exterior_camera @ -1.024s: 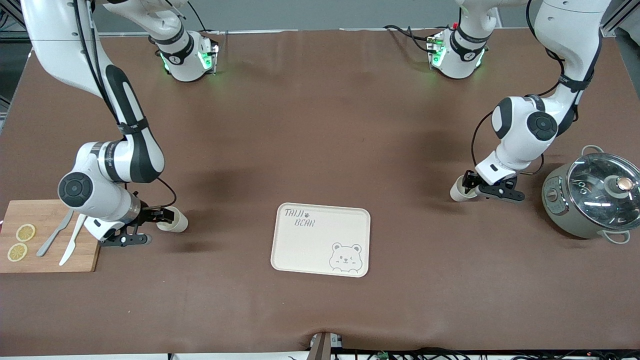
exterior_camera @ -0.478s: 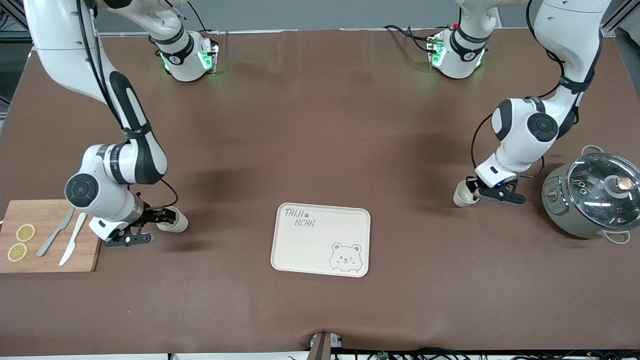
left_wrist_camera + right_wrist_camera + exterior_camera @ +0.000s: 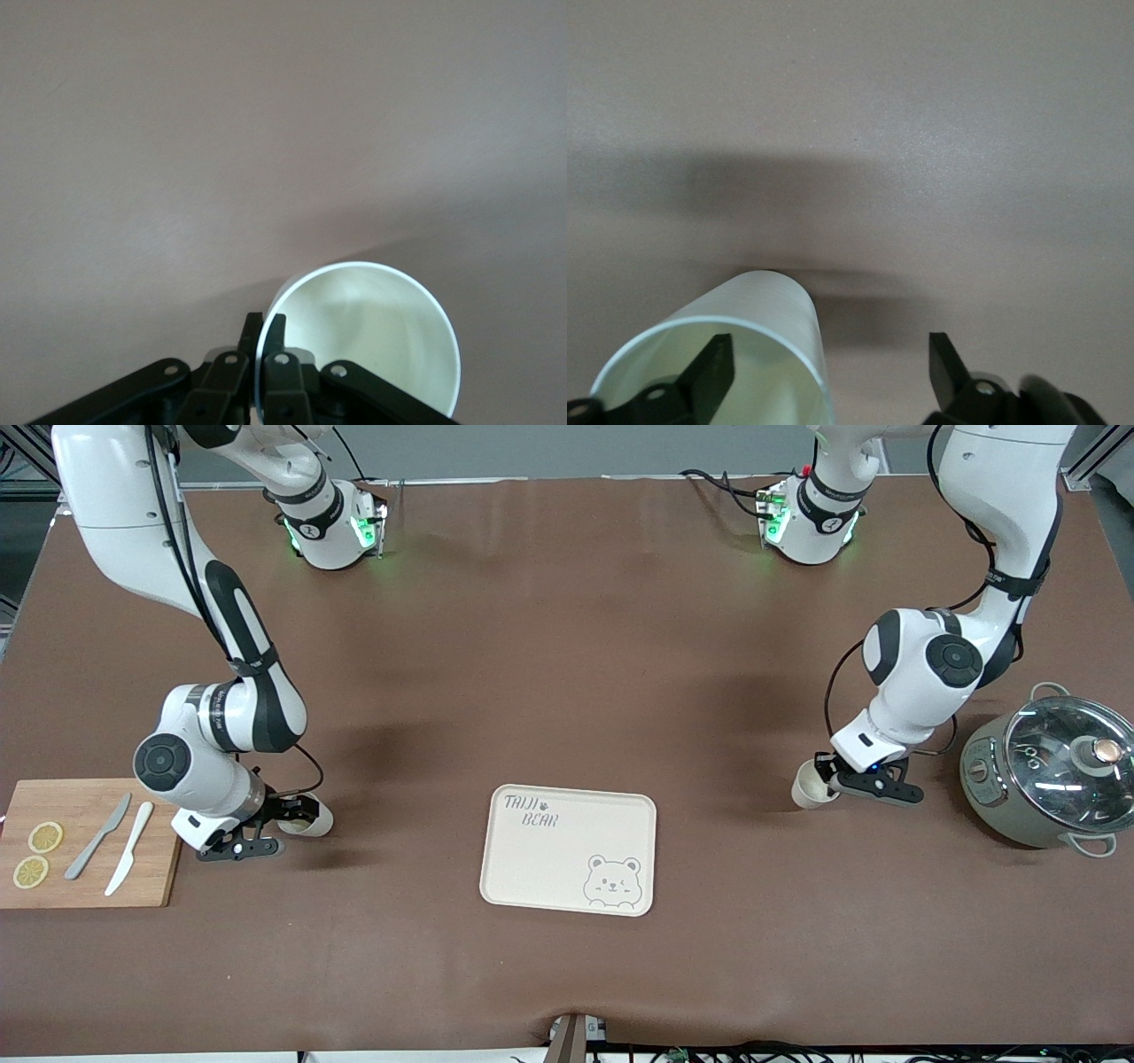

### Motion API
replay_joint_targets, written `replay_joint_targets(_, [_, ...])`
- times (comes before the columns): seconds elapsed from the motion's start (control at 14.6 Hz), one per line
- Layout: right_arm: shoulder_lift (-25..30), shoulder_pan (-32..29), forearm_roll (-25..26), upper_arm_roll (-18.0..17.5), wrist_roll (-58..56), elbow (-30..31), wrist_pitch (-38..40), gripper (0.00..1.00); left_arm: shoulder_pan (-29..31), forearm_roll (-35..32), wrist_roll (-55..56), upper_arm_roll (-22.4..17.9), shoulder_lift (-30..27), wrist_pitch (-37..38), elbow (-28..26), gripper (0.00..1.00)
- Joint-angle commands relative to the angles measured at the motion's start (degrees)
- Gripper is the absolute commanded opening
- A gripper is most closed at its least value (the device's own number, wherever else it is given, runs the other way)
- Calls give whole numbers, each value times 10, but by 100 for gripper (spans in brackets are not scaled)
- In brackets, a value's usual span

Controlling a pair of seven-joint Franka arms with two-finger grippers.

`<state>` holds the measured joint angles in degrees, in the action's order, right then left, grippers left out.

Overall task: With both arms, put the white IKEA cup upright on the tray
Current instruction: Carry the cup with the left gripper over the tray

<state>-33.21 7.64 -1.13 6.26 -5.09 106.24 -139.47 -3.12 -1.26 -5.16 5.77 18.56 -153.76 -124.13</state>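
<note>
The brown bench (image 3: 567, 646) carries everything. The left arm (image 3: 926, 660) reaches down near the lidded pot (image 3: 992, 779), and the right arm (image 3: 221, 717) reaches down beside the wooden board (image 3: 80, 890). Both are at work; neither waits. The cream tray (image 3: 567, 841) with the bear drawing lies between them, nearer the front camera, and holds nothing.

There are two white cups, and each is well apart from the tray. The pot-side cup (image 3: 811, 791) is tilted in the left hand (image 3: 829, 779). In the left wrist view that hand is clenched on the cup's rim, with a fingertip (image 3: 276, 329) on either face of the thin wall. The board-side cup (image 3: 312, 822) stands upright on the bench. The right hand (image 3: 297, 815) is spread wide around it: one finger (image 3: 713, 372) sits inside the mouth and the other finger (image 3: 946, 363) stands clear outside, so nothing is gripped there yet.

I see three risks from here:

- **Rim pinch:** it holds only a narrow strip of smooth wall. A quick swing toward the tray could let the pot-side cup pivot or slip out.
- **Uneven closing:** if the right hand shuts off-centre, the round board-side cup may tip over.
- **Setting down:** a cup put down while still tilted would likely tip over at the tray's raised rim.

On the board lie a grey knife (image 3: 97, 849), a white knife (image 3: 128, 859) and two lemon slices (image 3: 44, 837), close enough for the right arm's elbow to brush them.
</note>
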Motion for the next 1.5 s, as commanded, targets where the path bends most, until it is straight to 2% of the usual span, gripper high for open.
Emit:
replay_joint_targets(0.0, [9, -1, -8, -6, -7, 5, 4, 54, -45, 13, 69, -1, 22, 96, 97, 0])
replay_joint_targets(0.14, [10, -1, -8, -7, -7, 4, 7, 30, -77, 13, 123, -1, 34, 133, 141, 0])
replay_joint_targets(0.2, [10, 0, -8, -7, -6, 4, 7, 22, -91, 13, 148, -1, 40, 143, 157, 0])
replay_joint_targets(0.41, [11, 0, -9, -10, -5, 2, 10, 10, -140, 13, 233, -1, 65, 150, 194, 0])
replay_joint_targets(0.61, [16, -3, -12, -12, -5, -28, 68, 9, -182, 13, 286, -1, 110, 150, 252, 0])
replay_joint_targets(0.75, [17, -4, -12, -12, -5, -59, 117, 2, -209, 13, 335, -1, 140, 150, 294, 0])
replay_joint_targets(1.02, [22, -4, -12, -12, -4, -118, 196, 0, -246, 10, 390, -2, 190, 150, 346, 0])
replay_joint_targets(1.43, [24, -3, -12, -12, -5, -133, 213, 0, -259, 6, 402, -6, 243, 149, 386, 0])
